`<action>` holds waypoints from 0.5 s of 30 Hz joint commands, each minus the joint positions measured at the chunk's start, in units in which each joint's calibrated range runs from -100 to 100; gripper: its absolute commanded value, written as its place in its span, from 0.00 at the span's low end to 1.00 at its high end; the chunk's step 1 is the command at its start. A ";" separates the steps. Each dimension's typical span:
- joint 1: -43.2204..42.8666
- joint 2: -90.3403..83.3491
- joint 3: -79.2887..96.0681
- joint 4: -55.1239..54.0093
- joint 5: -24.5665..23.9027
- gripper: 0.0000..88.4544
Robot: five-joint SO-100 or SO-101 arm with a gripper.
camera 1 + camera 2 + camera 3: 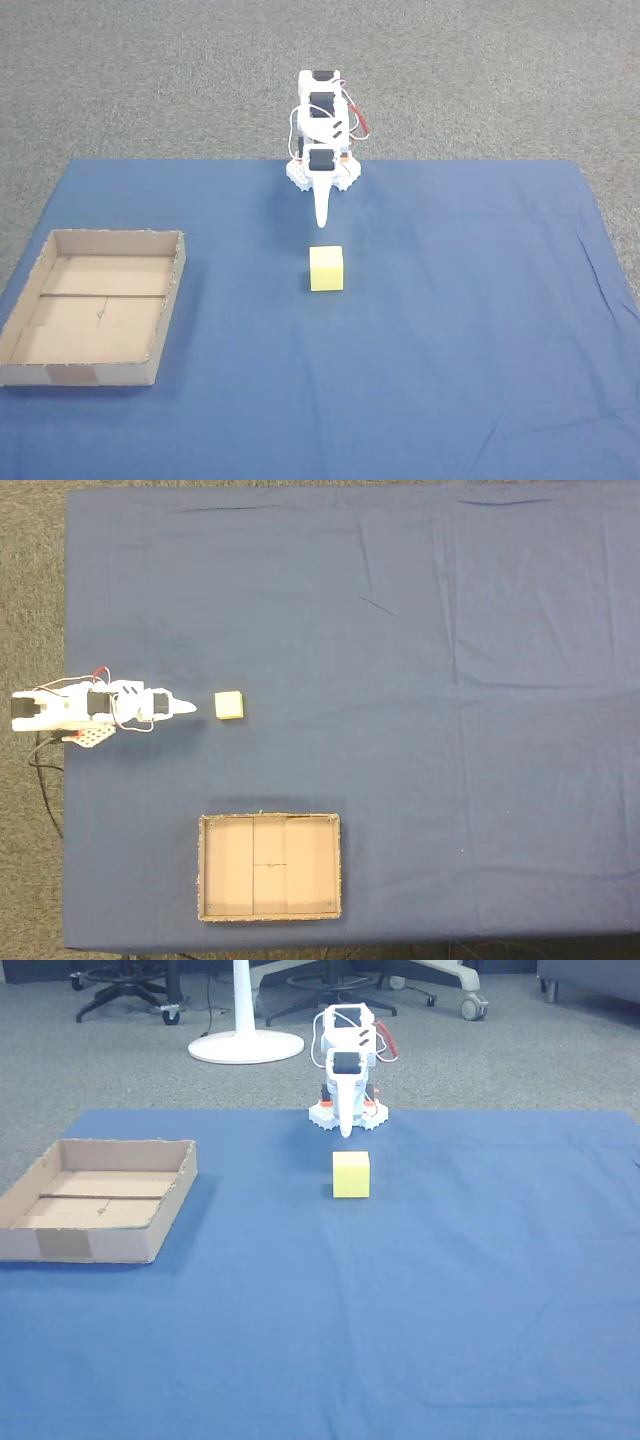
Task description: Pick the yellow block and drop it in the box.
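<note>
- White plastic arm with black servo blocks set into its links.
- Red and white wires loop beside its upper body.
- Pale, tapering gripper.
- White toothed base plate with orange accents.

One of each on the cloth

One yellow block, one cardboard box, one white arm, one blue cloth.

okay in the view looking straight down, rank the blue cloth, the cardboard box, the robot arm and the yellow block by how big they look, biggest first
1. The blue cloth, by far.
2. The cardboard box.
3. The robot arm, long but thin, clearly covering less than the box.
4. The yellow block, smallest.
</note>
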 commanded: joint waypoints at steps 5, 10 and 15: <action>1.22 -0.28 0.89 -0.15 -0.78 0.00; 1.53 -0.28 0.89 -0.15 -1.07 0.01; 3.81 9.94 -6.54 0.02 -0.29 0.32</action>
